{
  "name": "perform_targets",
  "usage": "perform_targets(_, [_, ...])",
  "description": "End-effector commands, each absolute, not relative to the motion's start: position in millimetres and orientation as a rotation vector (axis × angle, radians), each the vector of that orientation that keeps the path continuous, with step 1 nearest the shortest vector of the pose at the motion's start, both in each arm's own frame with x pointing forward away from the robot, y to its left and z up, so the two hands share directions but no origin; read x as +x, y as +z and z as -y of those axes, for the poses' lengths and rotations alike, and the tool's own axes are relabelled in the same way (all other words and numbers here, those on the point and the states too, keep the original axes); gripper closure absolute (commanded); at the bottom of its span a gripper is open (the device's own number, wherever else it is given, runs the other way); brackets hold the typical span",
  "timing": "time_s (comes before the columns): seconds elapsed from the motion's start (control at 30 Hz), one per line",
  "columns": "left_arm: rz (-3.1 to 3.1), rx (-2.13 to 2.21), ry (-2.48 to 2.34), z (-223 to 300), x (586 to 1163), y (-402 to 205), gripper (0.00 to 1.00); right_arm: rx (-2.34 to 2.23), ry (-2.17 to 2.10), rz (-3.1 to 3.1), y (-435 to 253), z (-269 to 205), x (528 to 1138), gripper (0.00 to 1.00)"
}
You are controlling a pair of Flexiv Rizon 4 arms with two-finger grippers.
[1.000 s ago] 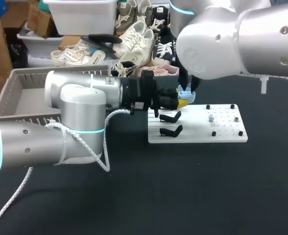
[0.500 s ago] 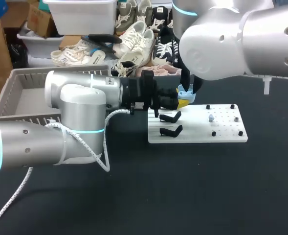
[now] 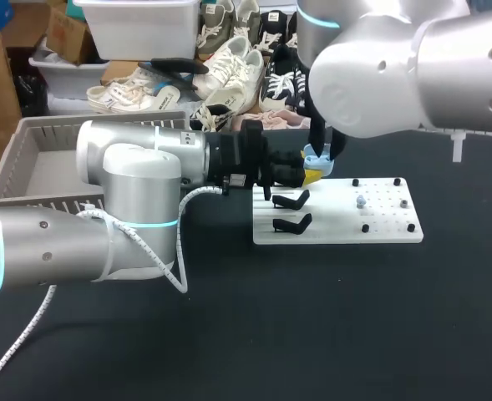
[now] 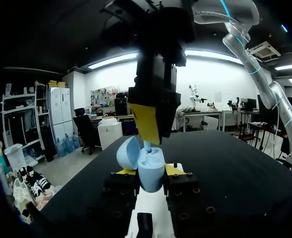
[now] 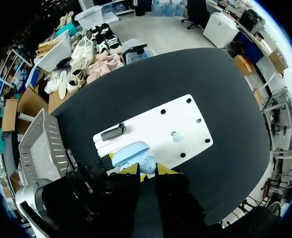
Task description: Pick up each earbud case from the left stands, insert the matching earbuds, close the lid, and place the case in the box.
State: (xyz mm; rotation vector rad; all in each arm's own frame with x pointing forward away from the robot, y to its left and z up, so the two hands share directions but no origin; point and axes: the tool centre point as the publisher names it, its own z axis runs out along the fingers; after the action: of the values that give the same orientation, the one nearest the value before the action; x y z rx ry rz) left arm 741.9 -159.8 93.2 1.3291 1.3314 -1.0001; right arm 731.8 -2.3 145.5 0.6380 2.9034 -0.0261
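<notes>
While left gripper (image 4: 150,171) clamps glossy pale-blue plastic earbud case (image 4: 151,174), lid open, by its sides above white peg board (image 3: 337,221), right gripper (image 5: 145,171) pinches pale earbud (image 4: 146,147) over it; case prob. light, stiff, slippery

Just ahead of your right hand (image 5: 146,173) your left hand holds the open pale-blue earbud case (image 5: 135,152), by the white board (image 5: 160,124)

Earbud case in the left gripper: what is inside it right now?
The lid is open. A pale blue earbud under the right gripper dips into the earbud case. The cavity's bottom is hidden by the case wall.
</notes>
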Motion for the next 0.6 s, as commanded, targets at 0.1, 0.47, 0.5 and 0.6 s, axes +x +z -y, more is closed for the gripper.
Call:
perform_targets(0.1, [-1.329,1.328,-1.001,160.0,742.0,92.6,1.00,0.631,-0.021,-2.896,148.4,3.3,728.4,1.00])
perform_targets(0.47, [-1.329,1.328,-1.001,160.0,742.0,92.6,1.00,0.624,-0.004,-2.907,147.7,-0.1,727.7,1.00])
perform_targets(0.5, [-1.329,1.328,-1.001,160.0,742.0,92.6,1.00,0.621,0.002,-2.907,147.9,-0.3,727.3,1.00])
perform_targets(0.6, [-1.329,1.328,-1.001,160.0,742.0,92.6,1.00,0.621,-0.004,-2.906,148.4,-0.5,726.8,1.00])
